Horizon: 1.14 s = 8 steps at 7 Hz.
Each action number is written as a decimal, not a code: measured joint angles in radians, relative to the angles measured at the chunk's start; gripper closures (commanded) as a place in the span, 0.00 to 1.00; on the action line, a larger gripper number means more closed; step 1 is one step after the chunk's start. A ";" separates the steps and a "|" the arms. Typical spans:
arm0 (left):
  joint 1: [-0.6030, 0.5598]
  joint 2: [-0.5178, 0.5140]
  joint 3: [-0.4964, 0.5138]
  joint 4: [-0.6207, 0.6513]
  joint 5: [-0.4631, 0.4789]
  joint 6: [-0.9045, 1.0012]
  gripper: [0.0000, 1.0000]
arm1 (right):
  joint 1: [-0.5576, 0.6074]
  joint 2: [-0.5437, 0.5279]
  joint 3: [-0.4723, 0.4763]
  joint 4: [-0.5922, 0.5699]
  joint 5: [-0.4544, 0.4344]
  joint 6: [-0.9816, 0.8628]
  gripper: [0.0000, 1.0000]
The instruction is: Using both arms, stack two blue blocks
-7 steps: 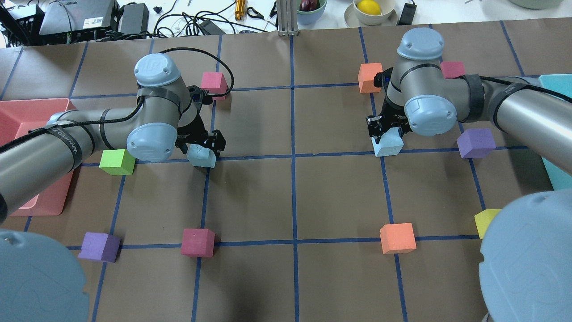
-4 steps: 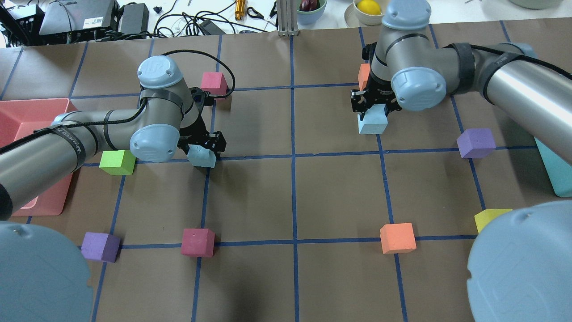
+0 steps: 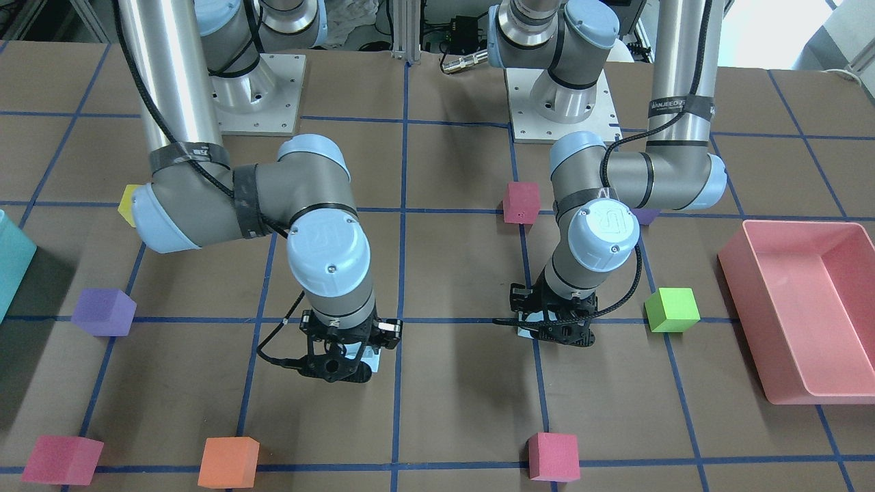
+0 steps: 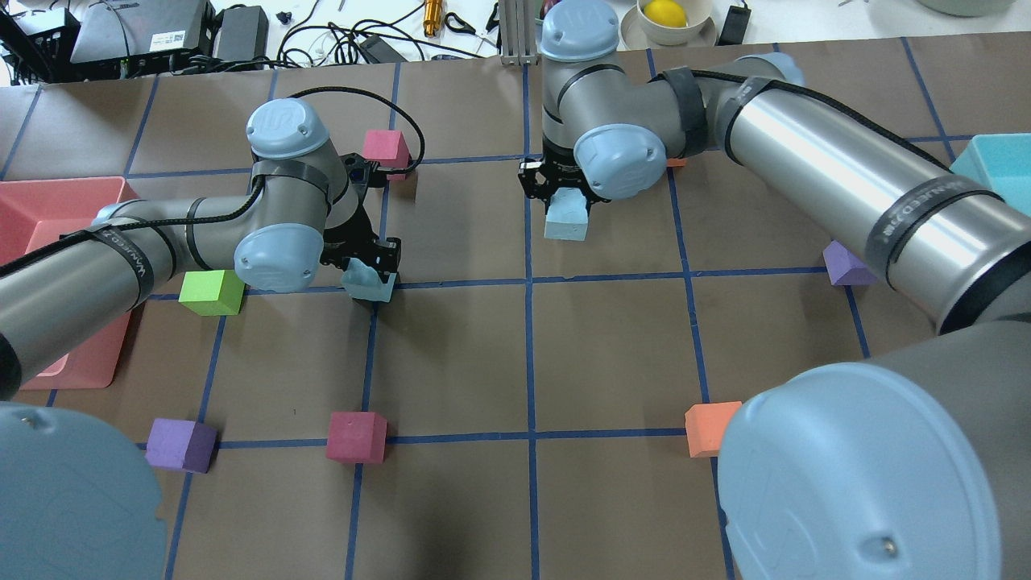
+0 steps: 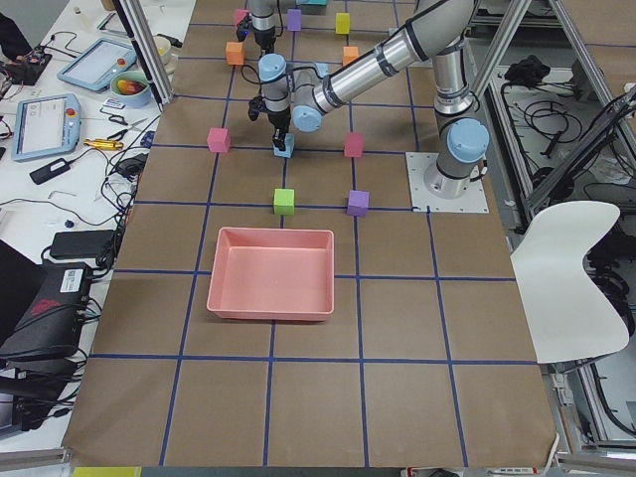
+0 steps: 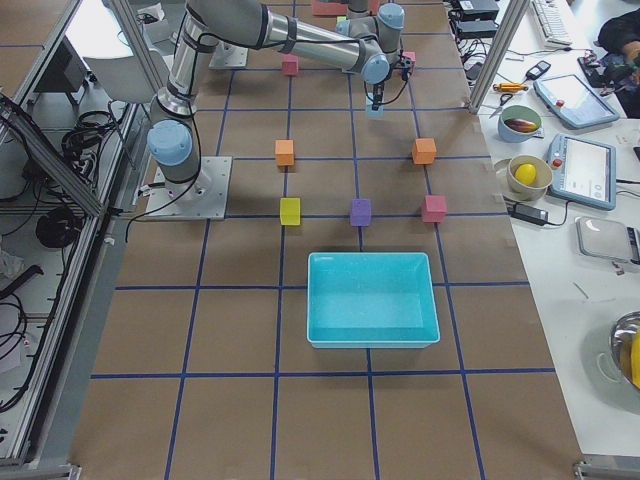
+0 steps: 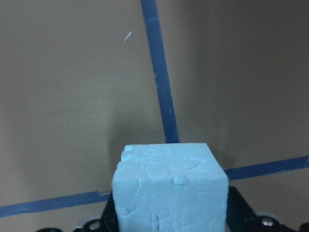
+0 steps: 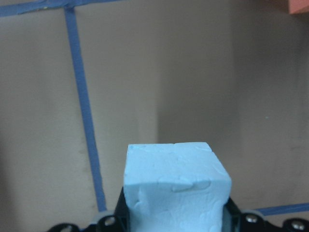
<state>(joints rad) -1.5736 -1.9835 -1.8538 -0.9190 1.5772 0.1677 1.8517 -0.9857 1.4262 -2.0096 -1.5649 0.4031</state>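
Observation:
My left gripper [image 4: 372, 270] is shut on a pale blue block [image 4: 369, 283], low over the table at a blue tape crossing; the block shows at the bottom middle of the left wrist view [image 7: 170, 191]. My right gripper [image 4: 557, 192] is shut on the second pale blue block [image 4: 565, 216] and holds it above the table just right of the centre tape line; it shows in the right wrist view [image 8: 175, 183]. In the front view the left gripper [image 3: 555, 330] and right gripper [image 3: 340, 361] mostly hide their blocks.
A green cube [image 4: 211, 292] lies left of the left gripper, a pink cube [image 4: 384, 148] behind it. A pink tray [image 4: 48, 211] is at far left, a teal bin [image 4: 999, 161] at far right. Purple [image 4: 180, 444], magenta [image 4: 357, 437] and orange [image 4: 704, 428] cubes lie nearer.
My right arm has lifted its blue block and carried it left, from the right half of the table to just right of the centre line. The left arm has barely moved.

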 measured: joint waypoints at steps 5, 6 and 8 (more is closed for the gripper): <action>-0.002 0.008 0.012 -0.001 -0.007 -0.005 1.00 | 0.054 0.053 -0.016 -0.007 0.002 0.033 1.00; -0.008 0.008 0.029 -0.009 -0.003 -0.010 1.00 | 0.056 0.056 -0.017 -0.006 0.003 0.032 0.98; -0.032 0.002 0.090 -0.059 0.002 -0.030 1.00 | 0.056 0.061 -0.017 -0.007 0.018 0.031 0.94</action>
<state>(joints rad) -1.6053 -1.9811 -1.7637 -0.9778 1.5792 0.1372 1.9082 -0.9249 1.4095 -2.0167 -1.5473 0.4343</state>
